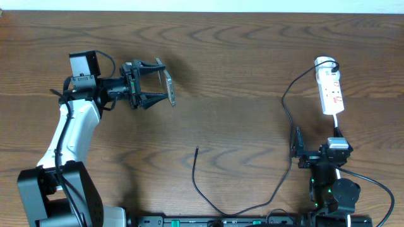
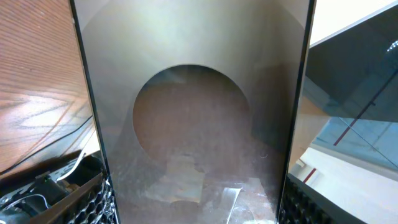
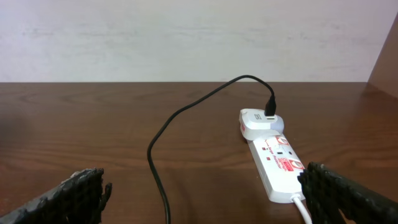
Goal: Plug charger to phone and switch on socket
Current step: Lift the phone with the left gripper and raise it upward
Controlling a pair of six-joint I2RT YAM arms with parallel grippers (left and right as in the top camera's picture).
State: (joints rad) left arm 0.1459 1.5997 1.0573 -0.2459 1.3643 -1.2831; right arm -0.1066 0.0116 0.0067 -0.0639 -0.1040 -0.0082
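Observation:
My left gripper (image 1: 159, 84) is shut on the phone (image 1: 169, 87) and holds it on edge above the table's left half. In the left wrist view the phone's dark glossy face (image 2: 199, 124) fills the space between my fingers (image 2: 194, 202). The charger's black cable (image 1: 287, 104) runs from a white adapter (image 1: 324, 63) at the socket's far end and loops along the front edge. Its tip (image 1: 196, 149) lies free at mid-table. The socket (image 1: 332, 92) is a white power strip at the right. My right gripper (image 1: 317, 144) is open and empty just in front of it. The right wrist view shows the socket (image 3: 280, 165), the cable (image 3: 160, 180) and my wide-open fingers (image 3: 205, 199).
The wooden table (image 1: 233, 75) ends at a pale wall (image 3: 186, 37) behind the socket. The socket's white cord (image 1: 339, 126) runs toward the right arm's base. The charger cable passes just left of my right gripper.

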